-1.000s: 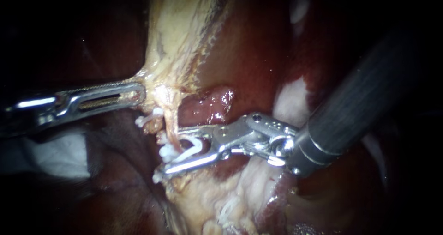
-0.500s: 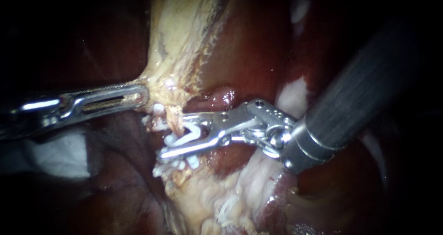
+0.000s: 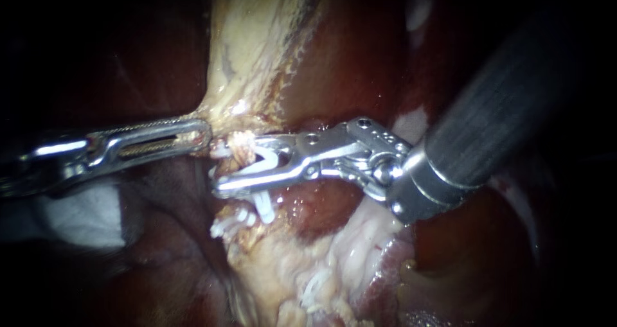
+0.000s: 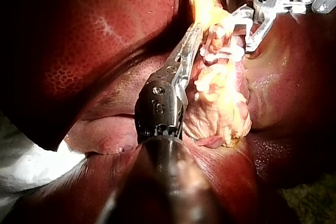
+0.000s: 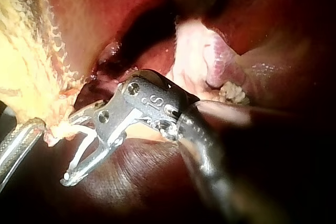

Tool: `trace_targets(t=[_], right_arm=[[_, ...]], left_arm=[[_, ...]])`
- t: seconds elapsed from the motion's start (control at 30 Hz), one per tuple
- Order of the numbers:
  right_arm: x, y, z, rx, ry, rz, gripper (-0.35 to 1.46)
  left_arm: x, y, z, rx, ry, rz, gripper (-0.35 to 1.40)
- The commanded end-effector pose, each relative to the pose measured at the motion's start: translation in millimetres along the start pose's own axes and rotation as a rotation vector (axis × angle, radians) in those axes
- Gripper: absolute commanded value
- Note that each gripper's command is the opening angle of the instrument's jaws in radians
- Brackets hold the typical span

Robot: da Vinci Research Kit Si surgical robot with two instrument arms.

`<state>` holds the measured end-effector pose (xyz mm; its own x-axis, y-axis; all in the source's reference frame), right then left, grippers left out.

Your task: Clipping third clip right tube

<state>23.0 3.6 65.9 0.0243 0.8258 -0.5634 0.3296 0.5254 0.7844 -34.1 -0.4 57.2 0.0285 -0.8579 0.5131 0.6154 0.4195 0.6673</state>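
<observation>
Since a second ago the right instrument (image 3: 236, 164) has climbed along the tube (image 3: 242, 148), from among the lower clips to a spot just beside the tip of the left instrument (image 3: 200, 134). Its hand has narrowed. The two jaws press from both sides on a white clip (image 3: 265, 165) bent into a V, and the tube strand sits inside that V near its open end.

The left instrument's hand is clamped together on the lower edge of the pale yellow tissue (image 3: 247, 57), right where the tube leaves it. Hardly any room remains between the two tips; whether they touch cannot be told.

Just under the right instrument's lower jaw, other white clips (image 3: 260, 206) cluster on the tube, crowding that side. Dark red liver (image 3: 350, 63) lies behind and above, and a red bulge of it sits directly beneath the hand's hinge. Pale fatty tissue (image 3: 302, 263) spreads below the clips. White gauze (image 3: 77, 221) lies under the left instrument's shaft, well apart from the tube.
</observation>
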Motion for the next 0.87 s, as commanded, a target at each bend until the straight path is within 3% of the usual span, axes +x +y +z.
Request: trace_targets(t=[0.03,0.13,0.23,0.4,0.87], right_arm=[[0.0,0.0,0.0,-0.001,0.001,0.021,0.37],[0.0,-0.1,-0.2,-0.026,0.013,0.056,0.17],[-0.1,-0.2,-0.7,-0.049,0.028,0.097,-0.35],[-0.2,-0.1,-1.6,-0.094,-0.028,0.105,-0.35],[-1.4,0.0,-1.3,-0.083,-0.044,0.123,-0.35]], left_arm=[[0.0,0.0,0.0,0.000,0.000,0.000,-0.35],[0.0,0.0,-0.1,0.000,0.000,0.000,-0.35],[0.0,0.0,-0.1,0.000,0.000,0.000,-0.35],[-0.1,-0.1,-0.2,0.000,0.000,0.000,-0.35],[-0.3,-0.1,-0.2,0.001,0.001,-0.001,-0.35]])
